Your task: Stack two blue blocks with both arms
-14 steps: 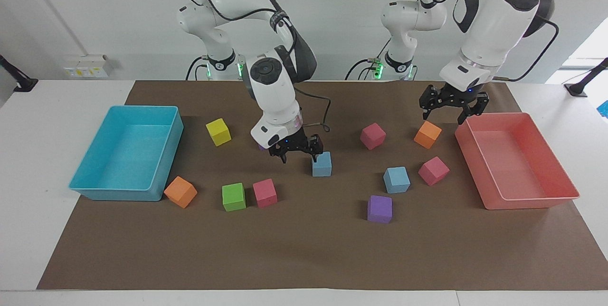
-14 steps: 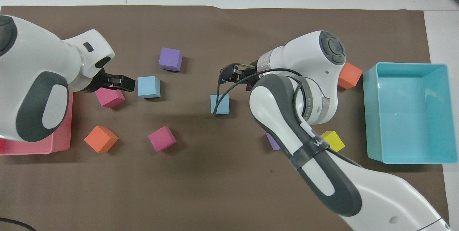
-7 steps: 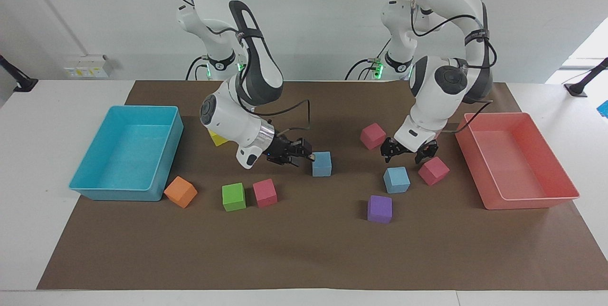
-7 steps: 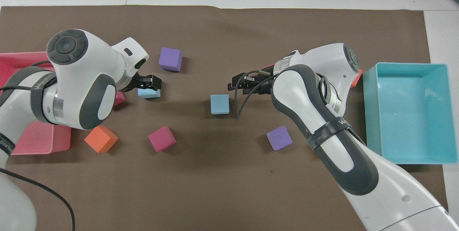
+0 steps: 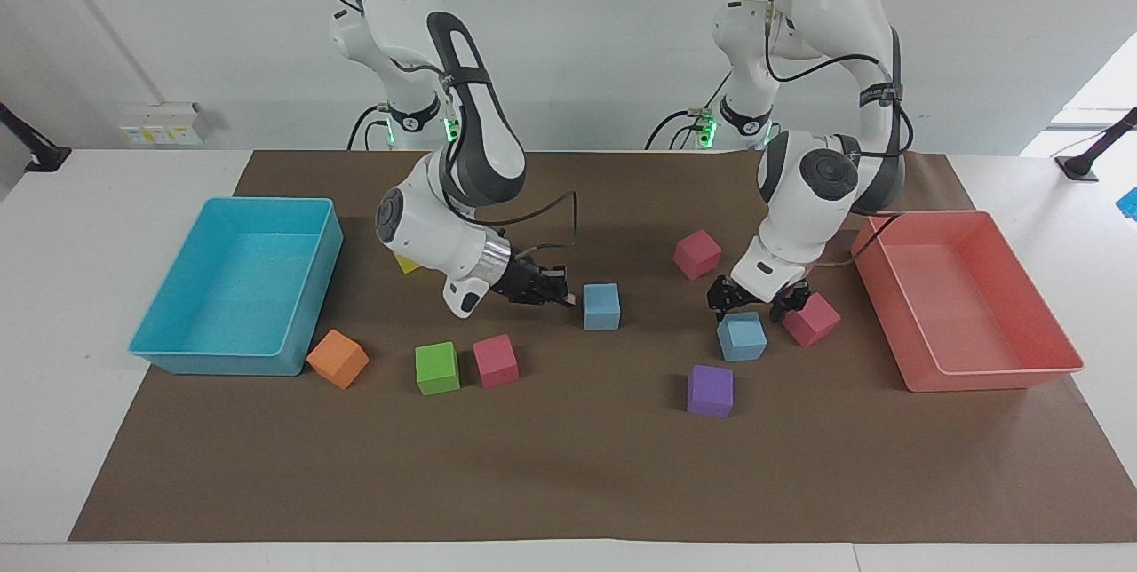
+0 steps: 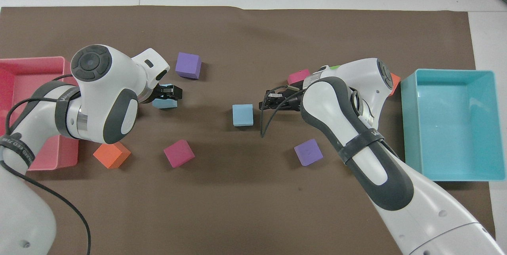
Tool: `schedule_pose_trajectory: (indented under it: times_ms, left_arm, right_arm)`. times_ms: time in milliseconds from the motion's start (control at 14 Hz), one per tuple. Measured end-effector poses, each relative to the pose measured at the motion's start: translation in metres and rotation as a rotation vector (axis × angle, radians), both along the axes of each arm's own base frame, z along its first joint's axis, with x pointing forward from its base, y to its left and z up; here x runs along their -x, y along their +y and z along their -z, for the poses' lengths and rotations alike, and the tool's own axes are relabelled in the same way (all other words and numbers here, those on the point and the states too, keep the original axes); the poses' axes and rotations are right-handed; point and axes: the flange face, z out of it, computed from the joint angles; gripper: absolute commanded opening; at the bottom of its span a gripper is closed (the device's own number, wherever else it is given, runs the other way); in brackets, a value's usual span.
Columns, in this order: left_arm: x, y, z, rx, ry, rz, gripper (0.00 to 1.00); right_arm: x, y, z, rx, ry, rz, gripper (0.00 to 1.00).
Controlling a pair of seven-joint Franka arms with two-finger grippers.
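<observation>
1. Now the right gripper (image 5: 561, 295) has clenched shut on nothing. Its tips sit just beside the central blue block (image 5: 601, 305), at its nine o'clock in the facing view.
2. The left gripper (image 5: 755, 304) has dropped, jaws released, low over the second blue block (image 5: 742, 337). That block lies on the mat (image 5: 568, 465), about three o'clock of the first.
3. Neither block is held. I judge the right grasp missed, so stacking hasn't begun.
</observation>
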Motion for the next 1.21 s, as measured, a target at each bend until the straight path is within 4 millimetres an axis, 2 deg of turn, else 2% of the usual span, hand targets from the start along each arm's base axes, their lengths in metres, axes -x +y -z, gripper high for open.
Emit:
schedule_pose_trajectory:
  times_ms: [285, 641, 783, 997, 1210]
  left_arm:
    - [-0.004, -0.001, 0.049, -0.003, 0.026, -0.015, 1.00]
    - [-0.005, -0.001, 0.050, -0.011, 0.021, -0.019, 1.00]
    - [-0.006, -0.001, 0.049, -0.028, 0.011, -0.015, 0.75]
    - [-0.007, -0.001, 0.047, -0.058, -0.007, -0.033, 0.26]
    - [-0.008, -0.002, 0.042, -0.062, -0.018, -0.063, 0.21]
  right_arm:
    - [0.005, -0.007, 0.025, -0.039, -0.015, -0.022, 0.00]
    - [0.006, -0.012, 0.034, -0.084, -0.002, 0.016, 0.00]
    - [0.008, -0.012, 0.042, -0.122, -0.007, 0.030, 0.00]
    - [0.009, -0.014, 0.048, -0.117, -0.015, 0.050, 0.00]
    - [0.010, -0.014, 0.051, -0.113, -0.046, 0.023, 0.00]
